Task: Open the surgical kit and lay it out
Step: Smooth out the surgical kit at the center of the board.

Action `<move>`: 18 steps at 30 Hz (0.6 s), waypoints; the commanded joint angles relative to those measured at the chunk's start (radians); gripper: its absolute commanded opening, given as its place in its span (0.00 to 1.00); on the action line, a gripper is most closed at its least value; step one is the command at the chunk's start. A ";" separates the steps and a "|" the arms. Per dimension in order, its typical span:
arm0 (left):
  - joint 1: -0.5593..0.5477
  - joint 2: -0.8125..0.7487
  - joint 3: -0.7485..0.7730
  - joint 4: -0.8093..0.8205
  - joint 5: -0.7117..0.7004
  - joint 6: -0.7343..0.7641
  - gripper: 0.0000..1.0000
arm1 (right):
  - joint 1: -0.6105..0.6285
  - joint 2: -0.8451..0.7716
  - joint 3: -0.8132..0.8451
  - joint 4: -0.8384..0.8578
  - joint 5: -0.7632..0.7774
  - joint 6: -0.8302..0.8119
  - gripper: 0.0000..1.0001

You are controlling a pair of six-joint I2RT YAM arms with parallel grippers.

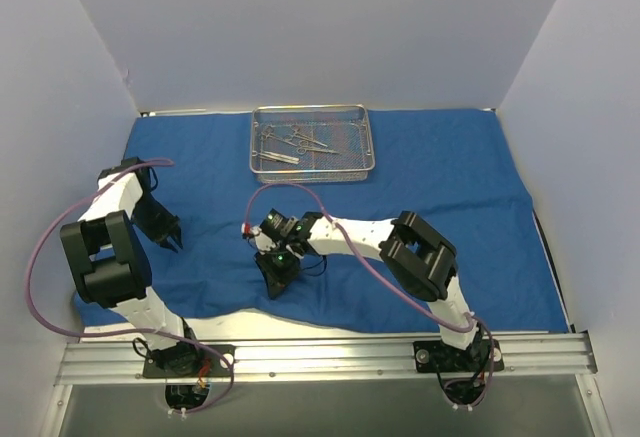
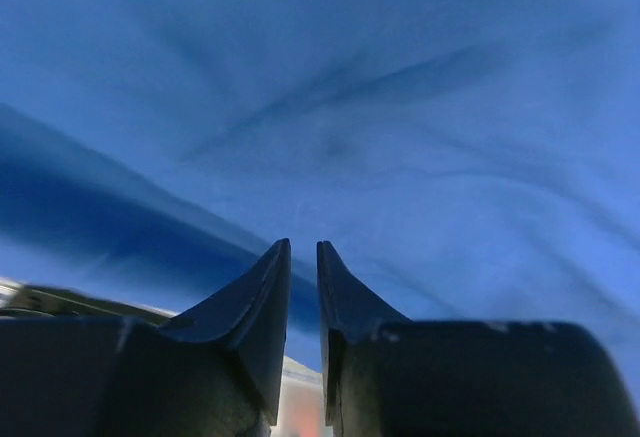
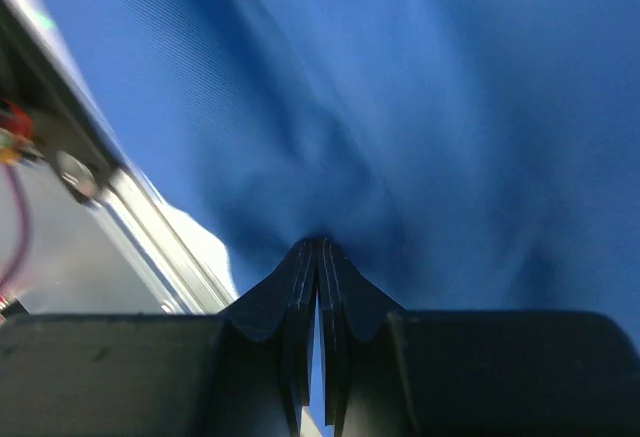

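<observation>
On the cloth (image 1: 450, 212), already spread flat: tray (image 1: 368, 143), instruments (image 1: 296, 141) still inside it. Nearer than tray, leftward: left gripper (image 1: 172, 240), jaws narrowly apart, empty. Nearer than tray: right gripper (image 1: 275, 282), jaws pressed together, pinching cloth edge.

A pale tabletop (image 1: 330, 323) shows as a bare strip at the near side. Just in front of it, a ribbed aluminium rail (image 1: 330, 355) runs across from left to right. Plain white panels close the scene in: a back wall (image 1: 320, 27), a left wall (image 1: 50, 77) and a right wall (image 1: 595, 107).
</observation>
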 commanded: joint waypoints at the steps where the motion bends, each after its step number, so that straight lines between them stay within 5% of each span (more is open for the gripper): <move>1: 0.036 -0.032 -0.047 0.084 0.134 0.021 0.25 | 0.063 -0.076 -0.074 -0.047 0.034 0.049 0.06; 6: 0.053 0.002 -0.066 0.078 0.151 0.044 0.27 | 0.058 -0.128 -0.160 -0.039 0.061 0.107 0.06; 12: 0.059 -0.034 -0.061 0.076 0.163 0.043 0.33 | 0.029 -0.085 0.026 -0.085 0.175 0.100 0.06; 18: 0.079 0.021 -0.063 0.099 0.223 0.057 0.21 | -0.069 -0.091 0.092 -0.099 0.287 0.132 0.04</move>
